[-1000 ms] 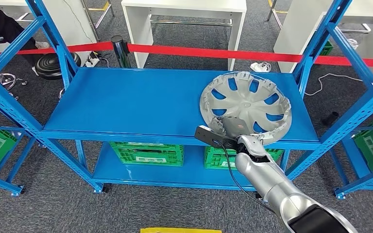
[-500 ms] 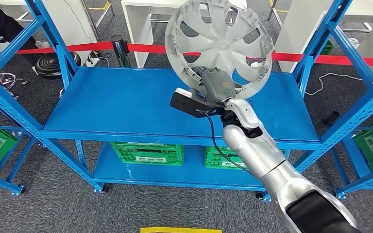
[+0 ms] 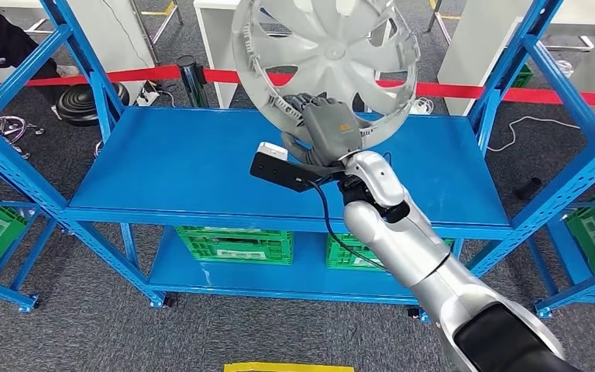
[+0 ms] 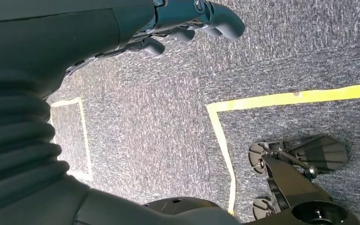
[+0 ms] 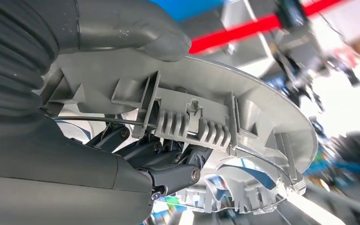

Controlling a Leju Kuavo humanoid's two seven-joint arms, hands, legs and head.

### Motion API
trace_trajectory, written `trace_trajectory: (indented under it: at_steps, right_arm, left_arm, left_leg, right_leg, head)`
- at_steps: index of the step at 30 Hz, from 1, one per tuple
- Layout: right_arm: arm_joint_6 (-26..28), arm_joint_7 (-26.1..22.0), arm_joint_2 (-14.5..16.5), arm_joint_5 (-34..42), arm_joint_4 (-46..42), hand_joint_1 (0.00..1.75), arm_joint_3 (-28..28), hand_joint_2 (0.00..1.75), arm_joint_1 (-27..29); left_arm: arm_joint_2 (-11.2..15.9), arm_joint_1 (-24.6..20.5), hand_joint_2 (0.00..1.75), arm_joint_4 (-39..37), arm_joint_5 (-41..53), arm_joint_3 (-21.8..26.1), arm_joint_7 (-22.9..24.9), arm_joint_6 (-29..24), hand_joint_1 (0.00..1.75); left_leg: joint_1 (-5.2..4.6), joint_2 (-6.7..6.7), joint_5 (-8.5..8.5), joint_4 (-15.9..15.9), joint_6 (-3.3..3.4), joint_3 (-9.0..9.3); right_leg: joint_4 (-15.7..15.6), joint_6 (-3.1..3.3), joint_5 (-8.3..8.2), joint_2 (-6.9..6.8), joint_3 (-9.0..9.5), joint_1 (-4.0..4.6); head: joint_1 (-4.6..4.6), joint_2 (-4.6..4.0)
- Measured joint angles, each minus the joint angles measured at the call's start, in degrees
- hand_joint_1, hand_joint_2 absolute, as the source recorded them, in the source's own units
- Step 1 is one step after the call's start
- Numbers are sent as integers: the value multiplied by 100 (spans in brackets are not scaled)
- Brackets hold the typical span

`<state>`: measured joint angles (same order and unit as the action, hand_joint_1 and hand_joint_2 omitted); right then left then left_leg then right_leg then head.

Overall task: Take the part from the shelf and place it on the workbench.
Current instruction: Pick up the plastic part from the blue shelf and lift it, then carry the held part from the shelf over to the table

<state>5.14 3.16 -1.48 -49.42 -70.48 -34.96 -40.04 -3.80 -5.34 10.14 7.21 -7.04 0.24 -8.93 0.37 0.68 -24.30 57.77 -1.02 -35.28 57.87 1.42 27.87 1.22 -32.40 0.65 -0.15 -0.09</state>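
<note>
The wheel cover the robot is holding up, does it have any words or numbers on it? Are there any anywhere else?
No text can be read in these pictures.
Wheel cover, gripped at its rim by the right robot hand: plain silver, no words or numbers visible.
Green crates under the blue shelf: pale marks on their fronts, too small and blurred to read.
Back of the right robot hand: a tiny green and orange mark, too small to read.

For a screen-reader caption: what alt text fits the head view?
The right robot hand holds a silver hubcap by its rim, tilted up above a blue shelf. Green crates sit on the lower level, and a red barrier tape runs behind.
</note>
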Motion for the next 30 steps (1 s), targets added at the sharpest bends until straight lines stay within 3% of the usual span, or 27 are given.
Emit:
trace_trajectory:
  at_steps: [12, 30]
  right_arm:
    - [152, 34, -95, -408, -1556, 175, -590, 175, 221]
    - [309, 176, -298, -328, -1860, 175, -918, 175, 354]
  left_arm:
    - [-1, 0, 175, 2, 7, 31, -77, 44, 0]
    - [15, -3, 175, 0, 61, 86, 37, -7, 0]
  left_leg:
    - [1, -1, -1, -2, -1, 0]
    - [1, 0, -1, -1, -1, 1]
  right_leg:
    - [0, 7, 7, -1, 0, 3]
    - [0, 6, 5, -1, 1, 2]
  head:
    - [0, 0]
    - [0, 0]
